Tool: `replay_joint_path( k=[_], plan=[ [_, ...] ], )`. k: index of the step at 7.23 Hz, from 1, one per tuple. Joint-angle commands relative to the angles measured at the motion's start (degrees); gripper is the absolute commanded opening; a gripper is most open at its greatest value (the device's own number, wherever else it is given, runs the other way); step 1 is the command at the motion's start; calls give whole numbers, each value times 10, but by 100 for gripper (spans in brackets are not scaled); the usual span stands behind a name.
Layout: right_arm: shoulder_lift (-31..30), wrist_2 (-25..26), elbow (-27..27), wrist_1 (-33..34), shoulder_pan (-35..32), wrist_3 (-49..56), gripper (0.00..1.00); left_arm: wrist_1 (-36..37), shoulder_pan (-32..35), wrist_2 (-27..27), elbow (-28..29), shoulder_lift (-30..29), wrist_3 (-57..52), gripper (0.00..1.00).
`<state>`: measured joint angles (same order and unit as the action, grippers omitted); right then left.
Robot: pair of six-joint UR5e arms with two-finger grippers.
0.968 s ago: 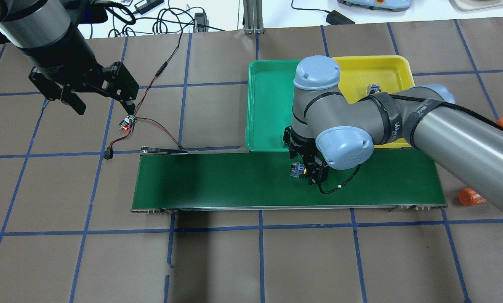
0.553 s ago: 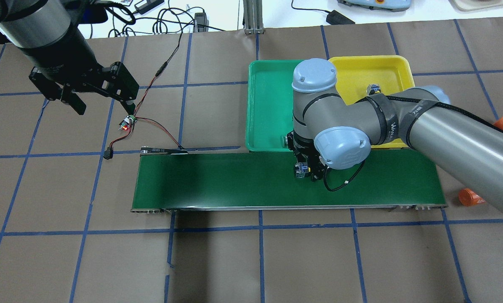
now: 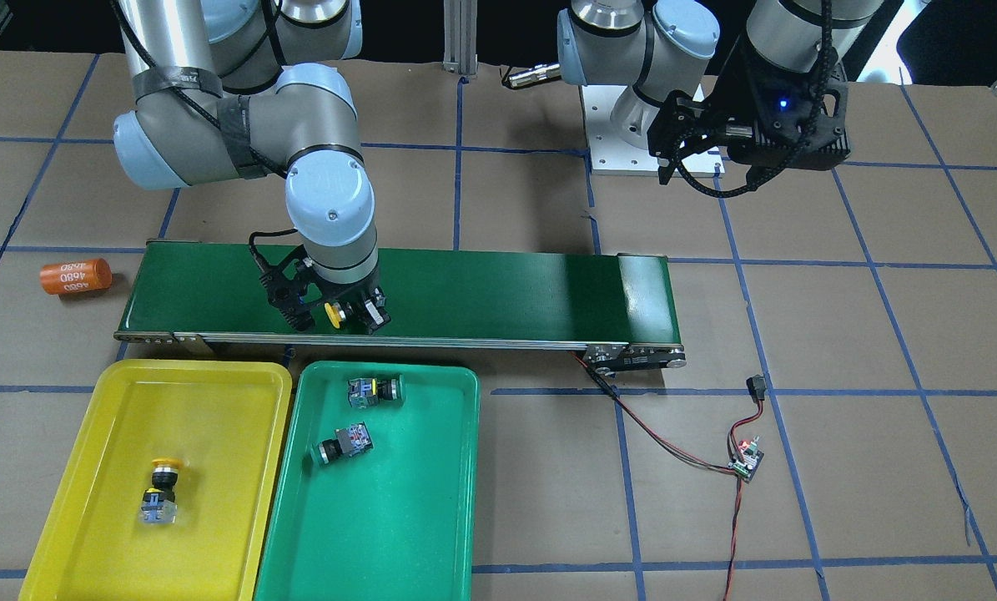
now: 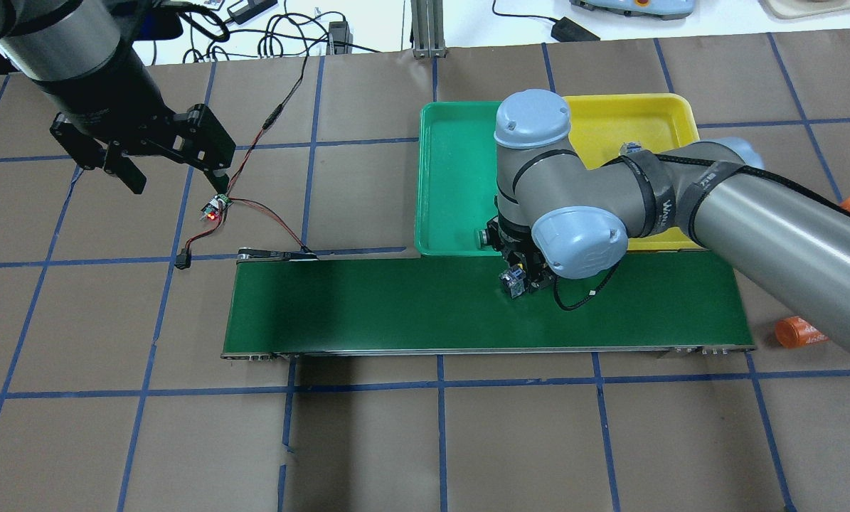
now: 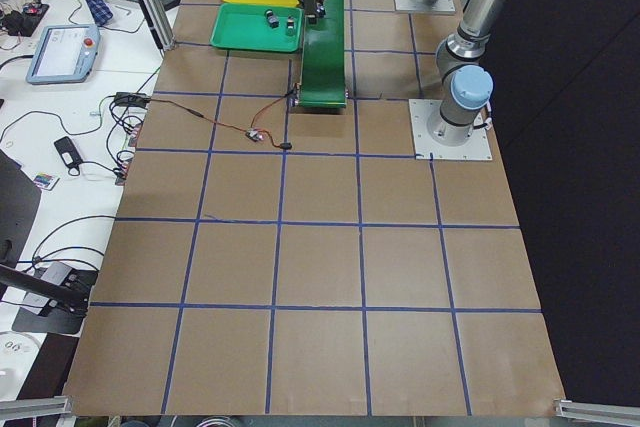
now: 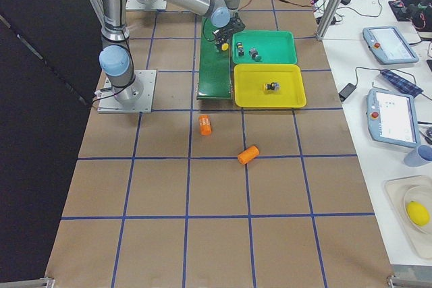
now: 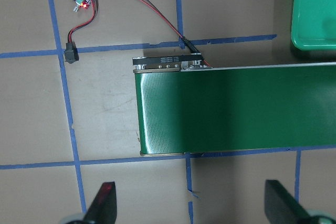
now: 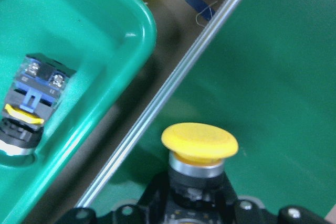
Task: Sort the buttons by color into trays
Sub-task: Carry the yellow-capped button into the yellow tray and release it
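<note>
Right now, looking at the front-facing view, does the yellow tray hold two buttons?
No, the yellow tray holds only one yellow-capped button; the second yellow button sits between the right arm's fingers.

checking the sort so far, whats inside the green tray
Two green-capped buttons lie on their sides near the conveyor end of the green tray. In the overhead view the right arm mostly hides them, and the front view cuts off the tray's near edge.
</note>
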<state>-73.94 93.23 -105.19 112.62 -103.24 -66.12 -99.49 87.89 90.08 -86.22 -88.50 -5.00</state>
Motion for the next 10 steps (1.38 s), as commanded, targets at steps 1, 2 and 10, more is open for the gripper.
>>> replay_joint_path(
  k=[1, 2, 10],
  plan=[
    [-13, 41, 39, -4, 24, 40, 0, 0, 0, 0, 0, 0, 0, 100],
    [-4, 39, 40, 6, 51, 135, 0, 0, 0, 0, 0, 0, 0, 100],
    [1, 32, 50, 131, 181, 542, 100, 0, 0, -1, 0, 0, 2, 100]
  ],
)
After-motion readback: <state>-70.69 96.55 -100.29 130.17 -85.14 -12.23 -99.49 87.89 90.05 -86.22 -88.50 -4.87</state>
